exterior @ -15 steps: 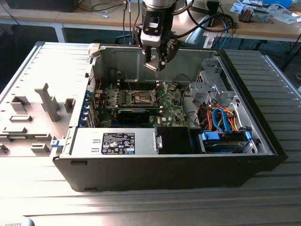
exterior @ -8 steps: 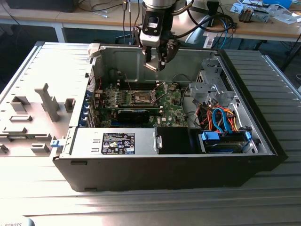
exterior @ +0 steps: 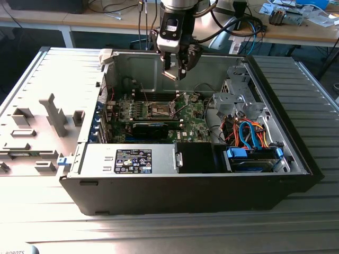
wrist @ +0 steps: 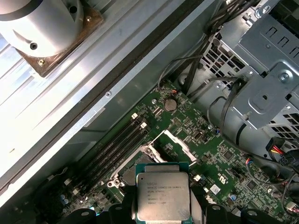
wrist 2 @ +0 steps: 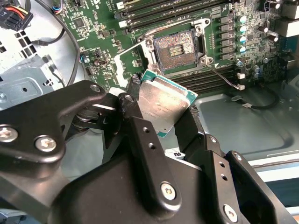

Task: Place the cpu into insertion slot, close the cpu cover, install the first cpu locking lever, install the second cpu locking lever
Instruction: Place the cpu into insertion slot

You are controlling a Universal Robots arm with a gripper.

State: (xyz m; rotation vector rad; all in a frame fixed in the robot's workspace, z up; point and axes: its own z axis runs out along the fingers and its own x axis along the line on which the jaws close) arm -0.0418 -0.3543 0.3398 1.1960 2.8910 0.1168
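"Holding anything in the claw up there?"

"Yes. I see the cpu (wrist 2: 161,109) pinched by its edges between the two black fingers of the gripper (wrist 2: 164,100). Its shiny grey top faces the camera in the second wrist view. In the first wrist view I see its printed side (wrist: 162,196)."

"Where is the cpu?"

"Up in the air, inside the open computer case (exterior: 185,185). It is above the green board (exterior: 193,114) and touches nothing but the fingers. It is tilted, not flat."

"And the insertion slot?"

"The insertion slot (wrist 2: 176,48) is bare. I can see its brown-gold field of tiny dots with a thin metal rim around it. The cpu is near it but well off it. From the exterior view the slot (exterior: 160,110) sits lower than the gripper (exterior: 177,71) and a bit to the exterior view's left."

"Is the cpu cover down?"

"No. The cpu cover (wrist: 184,145) is flipped open, a thin frame with a square window beside the slot. A thin wire lever (wrist 2: 224,77) sticks out next to the slot too."

"What else is close by?"

"Long black memory slots (wrist 2: 163,9) run just beside the insertion slot. The case lies on its side on a ridged metal table (exterior: 312,106)."
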